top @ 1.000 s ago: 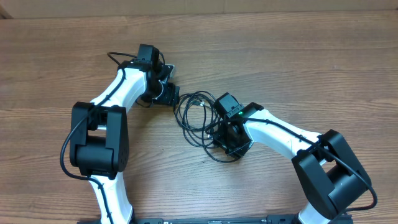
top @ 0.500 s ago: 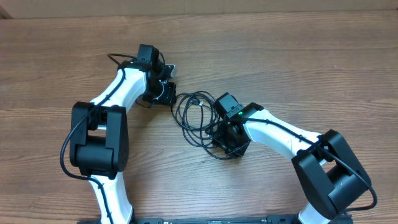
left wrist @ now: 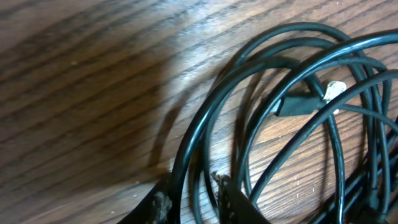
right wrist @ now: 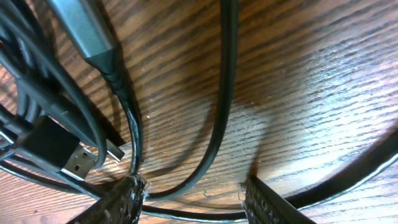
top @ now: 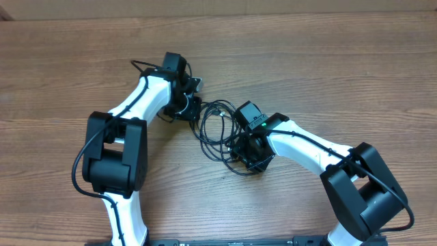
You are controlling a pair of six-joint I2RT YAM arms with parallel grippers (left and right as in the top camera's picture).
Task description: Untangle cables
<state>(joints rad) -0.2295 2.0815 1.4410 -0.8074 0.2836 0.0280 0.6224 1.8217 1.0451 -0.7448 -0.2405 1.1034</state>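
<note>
**While left claw (left wrist: 194,202) closes on the pile's edge, right claw (right wrist: 193,202) sits open over one strand**

Status: cables (top: 215,126) are one tangled pile mid-table (top: 328,68), between the two arms. Loops overlap and nothing is separated. My read is that we're early, at the grab-and-pull-apart step, with no strand freed yet.

Left claw:
- Narrow gap, at the pile's left edge.
- Fingertips (left wrist: 163,205) are closing around two black strands running up between them.
- It is not a real grip yet, and the spot sits at the bottom of the wrist view and is partly cut off.
- A plug (left wrist: 333,92) with a pale tip lies deeper in the loops, untouched.

Right claw:
- Roughly half open, low over the pile's lower right side.
- One strand curves through the gap, clear of both pads.
- A second strand runs down against the pad (right wrist: 121,202) on the plug side.
- It holds nothing.
- A USB plug (right wrist: 62,152) and a grey connector (right wrist: 81,31) lie just beside it, outside the jaws.

Next, as I judge it:
- Right should close on its strand or pin the pile as an anchor.
- Left then draws its pair outward, away from the pile, slowly.

Risks:
- If two strands end up in the left grip, the whole knot may drag along instead of a loop sliding out.
- Thin cord could slip from the pads.
</note>
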